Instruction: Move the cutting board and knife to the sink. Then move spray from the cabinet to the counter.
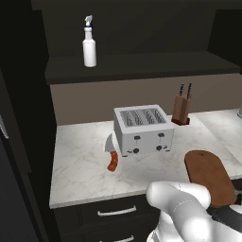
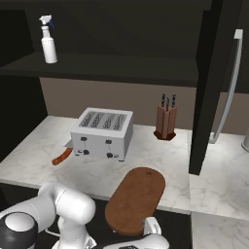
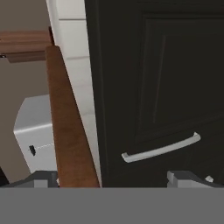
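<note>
The cutting board (image 2: 135, 199), reddish-brown and oblong with rounded ends, lies flat at the counter's (image 1: 85, 165) front edge, low in the right base view, overhanging it. The knife (image 1: 112, 157), orange-red handle and pale blade, lies left of centre in the left base view, its blade apparently partly hidden. The white spray (image 1: 89, 43) stands upright, upper left, on the cabinet's (image 1: 142, 64) dark shelf.

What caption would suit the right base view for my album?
A cutting board overhangs the marble counter beside a toaster, the spray shelved above.
</note>
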